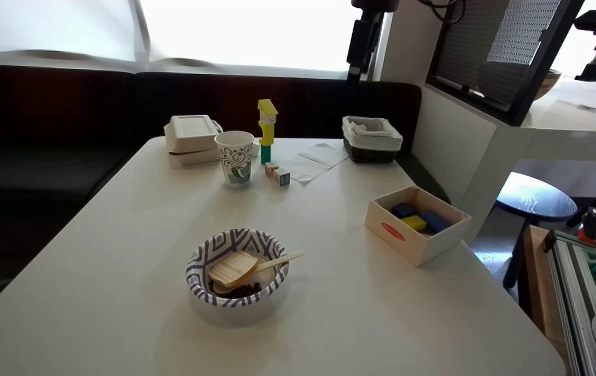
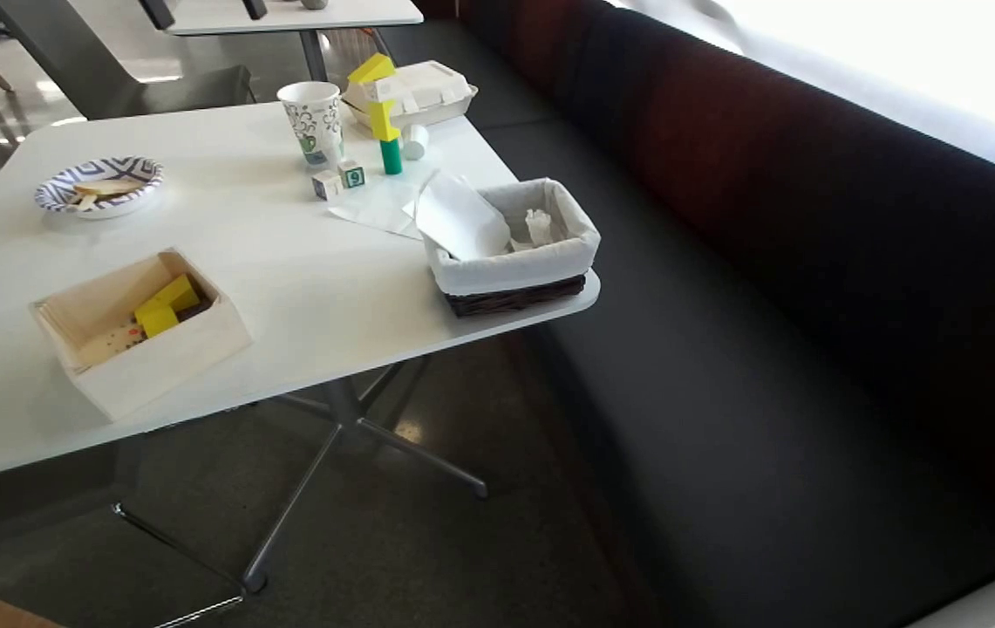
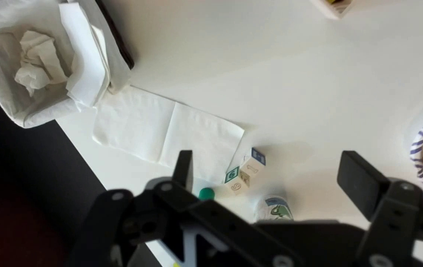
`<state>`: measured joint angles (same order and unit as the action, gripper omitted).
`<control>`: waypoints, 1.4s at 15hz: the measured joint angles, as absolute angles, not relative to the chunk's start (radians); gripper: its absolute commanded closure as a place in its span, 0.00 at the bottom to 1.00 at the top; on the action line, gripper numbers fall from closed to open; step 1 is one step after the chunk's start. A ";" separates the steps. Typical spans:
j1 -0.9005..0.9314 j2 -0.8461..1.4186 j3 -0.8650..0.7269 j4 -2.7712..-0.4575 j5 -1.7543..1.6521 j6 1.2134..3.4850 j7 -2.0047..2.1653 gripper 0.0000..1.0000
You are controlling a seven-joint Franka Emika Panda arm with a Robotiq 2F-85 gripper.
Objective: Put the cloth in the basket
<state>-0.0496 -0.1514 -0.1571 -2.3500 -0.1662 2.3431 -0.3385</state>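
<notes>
The cloth is a thin white creased sheet lying flat on the table beside the basket. It shows in both exterior views. The basket is dark wicker with a pale liner, at the table's corner, in both exterior views. A folded white piece leans over its rim, and a crumpled one lies inside. My gripper is open and empty, raised above the table. Its fingers show at the top edge of both exterior views.
Letter blocks, a paper cup and a yellow-green block tower stand near the cloth. A lidded container is behind the cup. A wooden box and striped bowl are farther off. A bench borders the table.
</notes>
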 measured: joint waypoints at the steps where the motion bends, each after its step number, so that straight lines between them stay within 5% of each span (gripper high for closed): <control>1: -0.053 -0.106 -0.165 -2.326 -0.136 2.375 -0.344 0.00; 9: -0.110 0.186 -0.158 -2.176 0.086 2.524 -0.320 0.00; 21: -0.139 0.301 -0.144 -2.132 0.089 2.707 -0.310 0.00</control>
<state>-0.1393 0.3010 -0.1441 -2.1320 0.0886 2.7071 -0.3098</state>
